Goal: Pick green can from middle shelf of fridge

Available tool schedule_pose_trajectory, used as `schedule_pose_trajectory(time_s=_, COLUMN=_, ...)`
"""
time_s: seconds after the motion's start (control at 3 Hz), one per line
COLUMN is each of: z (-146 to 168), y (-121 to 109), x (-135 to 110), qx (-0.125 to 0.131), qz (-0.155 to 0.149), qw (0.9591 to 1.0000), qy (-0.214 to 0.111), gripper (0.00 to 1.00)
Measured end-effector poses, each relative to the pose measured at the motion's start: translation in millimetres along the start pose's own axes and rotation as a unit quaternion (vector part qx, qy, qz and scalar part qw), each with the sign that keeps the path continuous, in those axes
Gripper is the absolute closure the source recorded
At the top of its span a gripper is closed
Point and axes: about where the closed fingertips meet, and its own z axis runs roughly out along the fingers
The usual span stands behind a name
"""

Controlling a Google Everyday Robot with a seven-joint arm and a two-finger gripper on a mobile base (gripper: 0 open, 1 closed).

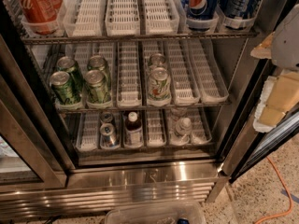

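Over on the right edge, outside the fridge, hangs my gripper. It is open. It holds nothing that I can see. It is well apart from every can, so I think the reach has not begun.

The fridge stands open, so the way in is free. The middle shelf has long white trays that keep cans in neat rows. The green can stands upright at the front of its tray, on the left side, just beside three other dark green ones. Front cans are easiest to grab. A paler can stands nearer the middle. That one is not mine.

Red cans and blue cans sit on the rack above. Small bottles sit on the rack below.
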Motion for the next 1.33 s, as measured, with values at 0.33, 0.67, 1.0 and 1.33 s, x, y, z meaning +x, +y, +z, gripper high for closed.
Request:
schedule_pose_trajectory(time_s=0.33, z=0.0, y=0.0, x=0.0, qx=0.0, qz=0.0, qw=1.0, qy=0.0, gripper=0.0)
schedule_pose_trajectory(time_s=0.67, z=1.8, y=2.9, x=-5.9, qx=0.012, qz=0.014, qw=0.9996, qy=-0.02, gripper=0.0)
schedule_pose_trajectory(time_s=1.0, z=14.0, y=14.8, x=-26.6, qx=0.016, qz=0.032, qw=0.997, qy=-0.069, gripper=0.0)
schedule_pose_trajectory(time_s=1.33, z=32.9, y=26.6, x=-59.8, qx=0.0, qz=0.038, qw=0.9908, qy=-0.13, gripper=0.0)
